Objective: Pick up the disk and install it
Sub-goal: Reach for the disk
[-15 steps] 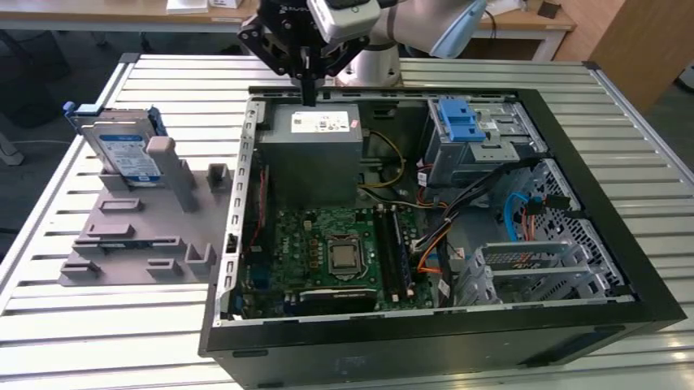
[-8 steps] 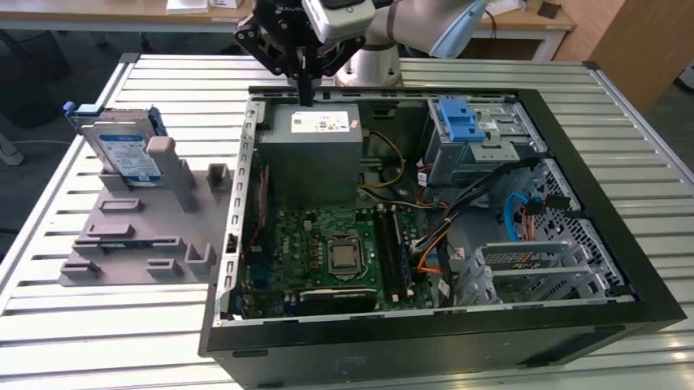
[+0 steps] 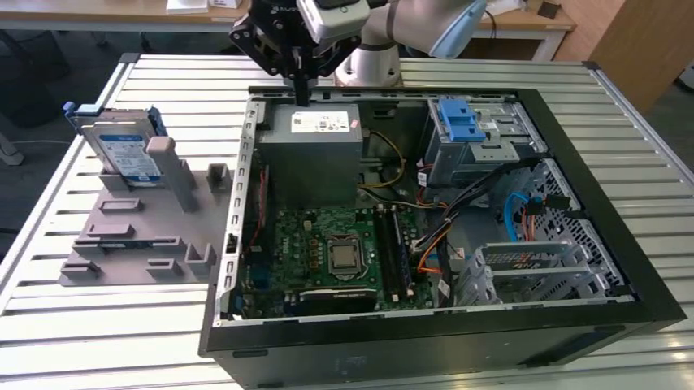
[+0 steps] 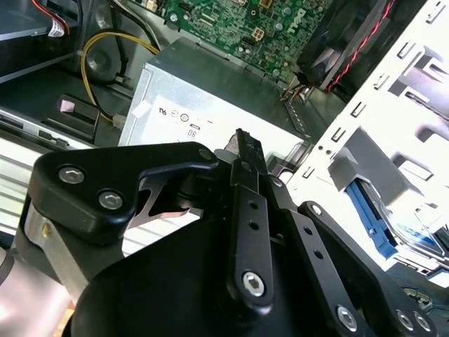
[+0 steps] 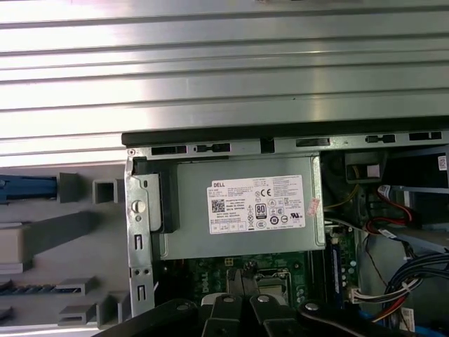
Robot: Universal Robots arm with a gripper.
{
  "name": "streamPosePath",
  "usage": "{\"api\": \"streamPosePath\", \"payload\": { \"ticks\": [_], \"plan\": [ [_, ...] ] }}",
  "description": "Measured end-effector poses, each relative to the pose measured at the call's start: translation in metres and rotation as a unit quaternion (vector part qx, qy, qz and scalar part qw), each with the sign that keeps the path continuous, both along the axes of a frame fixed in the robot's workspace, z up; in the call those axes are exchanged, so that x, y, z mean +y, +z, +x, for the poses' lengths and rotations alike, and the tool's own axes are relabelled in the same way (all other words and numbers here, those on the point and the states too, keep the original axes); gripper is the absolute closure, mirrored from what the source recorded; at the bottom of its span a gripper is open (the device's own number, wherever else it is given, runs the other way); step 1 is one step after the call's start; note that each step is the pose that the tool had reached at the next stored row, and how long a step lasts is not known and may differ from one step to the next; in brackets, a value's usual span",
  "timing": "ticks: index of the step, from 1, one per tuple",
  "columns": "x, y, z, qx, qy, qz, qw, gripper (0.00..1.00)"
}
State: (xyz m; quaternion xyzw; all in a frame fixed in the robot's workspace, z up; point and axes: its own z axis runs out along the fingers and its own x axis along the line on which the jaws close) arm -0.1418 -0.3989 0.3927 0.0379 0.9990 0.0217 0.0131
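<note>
Exterior view: the claw (image 3: 301, 96) hangs point-down over the rear edge of the open computer case (image 3: 434, 345), just above the grey power supply (image 3: 314, 154). Its jaws are drawn together to a narrow tip, with nothing between them. The disk (image 3: 122, 154) stands on edge in a grey holder (image 3: 130, 244) on the slatted desk (image 3: 456, 71). It is outside the case on the exterior view's left and well apart from the claw.

Second wrist view: the claw (image 4: 242, 140) reads as one thin black tip, so the jaws are closed and empty, with the power supply (image 4: 210, 77) beneath it. A blue strip of the disk (image 4: 372, 217) shows behind a part of the grey holder (image 4: 365, 165).

First wrist view: the claw (image 5: 243, 277) looks down onto the power supply (image 5: 189, 232), with its fingers side by side. The blue edge of the disk (image 5: 28, 188) lies off beside the case, seated in the holder (image 5: 70, 232).

Judgement: the pick-up step is in hand, but no grasp has begun and the disk is untouched in its holder. A grasp would call for the jaws to be spread wider than the carrier's thickness. The claw would also have to be lined up squarely over the disk's upper edge, clear of the holder's posts.
</note>
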Motion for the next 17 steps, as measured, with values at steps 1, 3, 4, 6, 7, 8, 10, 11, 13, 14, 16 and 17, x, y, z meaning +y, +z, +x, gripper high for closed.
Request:
{"api": "streamPosePath", "payload": {
  "ticks": [1,3,4,6,7,8,10,11,13,14,16,17],
  "plan": [
    [0.0000,0.0000,-0.001,0.0000,0.000,0.0000,1.0000,0.89],
    [0.0000,-0.0001,-0.002,0.0000,0.000,0.0000,1.0000,0.89],
    [0.0000,-0.0001,-0.002,0.0000,0.000,0.0000,1.0000,0.89],
    [0.0001,-0.0001,-0.003,0.0000,0.000,0.0000,1.0000,0.89],
    [0.0002,-0.0002,-0.004,0.0000,0.000,0.0000,1.0000,0.89],
    [0.0002,-0.0002,-0.005,0.0000,0.000,0.0000,1.0000,0.89],
    [0.0004,-0.0003,-0.006,0.0000,0.000,0.0000,1.0000,0.89],
    [0.0007,-0.0003,-0.007,0.0000,0.000,0.0000,1.0000,0.89],
    [0.0019,-0.0005,-0.008,0.0000,0.000,0.0000,1.0000,0.89],
    [0.0026,-0.0005,-0.009,0.0000,0.000,0.0000,1.0000,0.89],
    [0.0043,-0.0006,-0.010,0.0000,0.000,0.0000,1.0000,0.89],
    [0.0051,-0.0006,-0.011,0.0000,0.000,0.0000,1.0000,0.89]
  ]
}}
